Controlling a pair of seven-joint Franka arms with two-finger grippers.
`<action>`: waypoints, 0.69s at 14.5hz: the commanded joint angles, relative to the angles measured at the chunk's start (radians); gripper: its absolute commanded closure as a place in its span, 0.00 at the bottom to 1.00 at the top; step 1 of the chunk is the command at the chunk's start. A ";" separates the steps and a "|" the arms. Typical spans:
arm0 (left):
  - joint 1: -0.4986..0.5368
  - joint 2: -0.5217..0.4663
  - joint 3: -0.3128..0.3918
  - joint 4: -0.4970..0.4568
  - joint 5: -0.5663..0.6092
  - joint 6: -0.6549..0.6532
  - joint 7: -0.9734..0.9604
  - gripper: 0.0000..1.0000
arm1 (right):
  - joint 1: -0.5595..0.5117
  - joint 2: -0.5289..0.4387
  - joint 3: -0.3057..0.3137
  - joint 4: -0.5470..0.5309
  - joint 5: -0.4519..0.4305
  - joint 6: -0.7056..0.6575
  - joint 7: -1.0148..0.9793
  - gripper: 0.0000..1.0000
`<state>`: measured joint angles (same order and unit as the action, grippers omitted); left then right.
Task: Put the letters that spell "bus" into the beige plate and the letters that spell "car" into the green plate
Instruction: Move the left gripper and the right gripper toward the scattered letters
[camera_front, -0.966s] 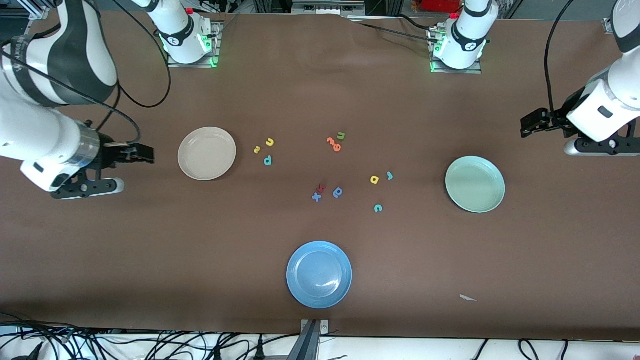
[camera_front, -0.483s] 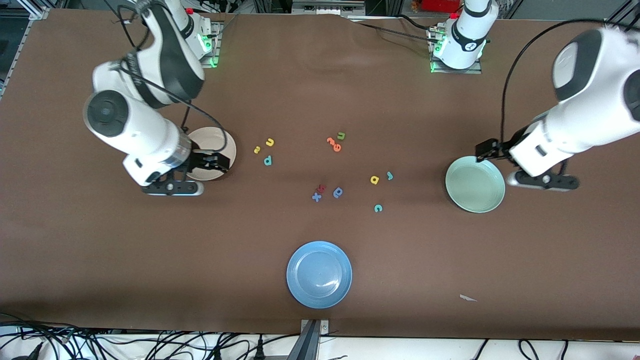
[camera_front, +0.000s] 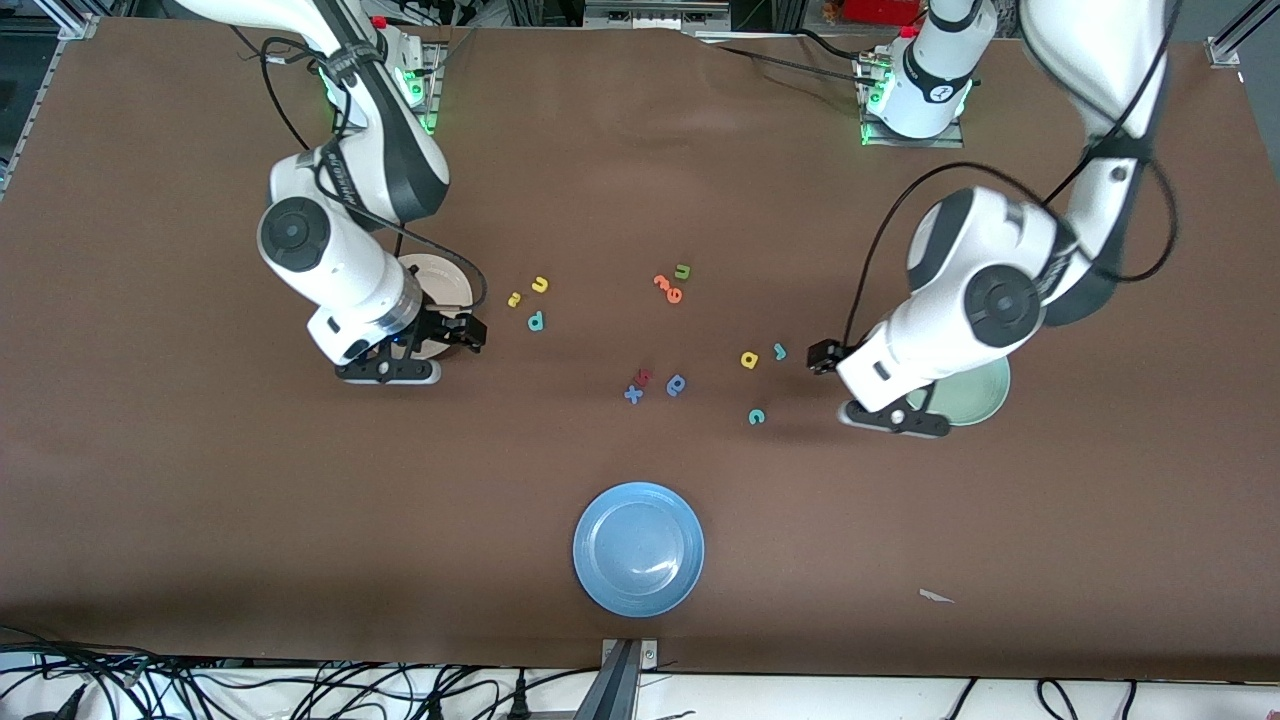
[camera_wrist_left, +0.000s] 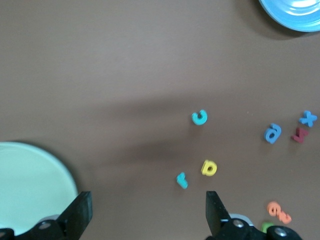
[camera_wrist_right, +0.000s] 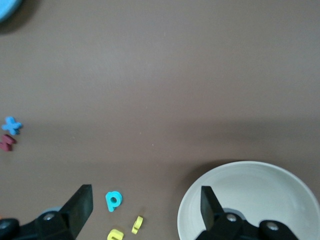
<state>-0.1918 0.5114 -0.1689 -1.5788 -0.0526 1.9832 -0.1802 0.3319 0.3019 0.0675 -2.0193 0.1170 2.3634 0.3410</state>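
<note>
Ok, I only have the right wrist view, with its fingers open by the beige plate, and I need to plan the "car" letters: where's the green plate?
Observer: The green plate sits toward the left arm's end of the table, partly covered by the left arm above it.
Operator: Anything in it yet?
Observer: No letters in the part that shows. The yellow a lies on the table beside the teal r, and the teal c lies nearer to the front camera than both.
Operator: And the left gripper?
Observer: The left gripper is open and empty, over bare table between the green plate and those letters.
</note>
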 joint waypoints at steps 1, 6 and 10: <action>-0.034 0.126 0.012 0.121 -0.007 0.041 -0.012 0.00 | -0.024 -0.017 0.049 -0.090 0.013 0.091 0.030 0.05; -0.095 0.214 0.029 0.128 0.060 0.207 -0.149 0.00 | 0.054 0.057 0.072 -0.091 0.003 0.181 0.177 0.06; -0.138 0.259 0.045 0.140 0.108 0.239 -0.234 0.00 | 0.093 0.094 0.071 -0.098 -0.005 0.229 0.230 0.08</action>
<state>-0.2895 0.7347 -0.1528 -1.4846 0.0086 2.2078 -0.3508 0.4212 0.3866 0.1400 -2.1069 0.1165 2.5672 0.5516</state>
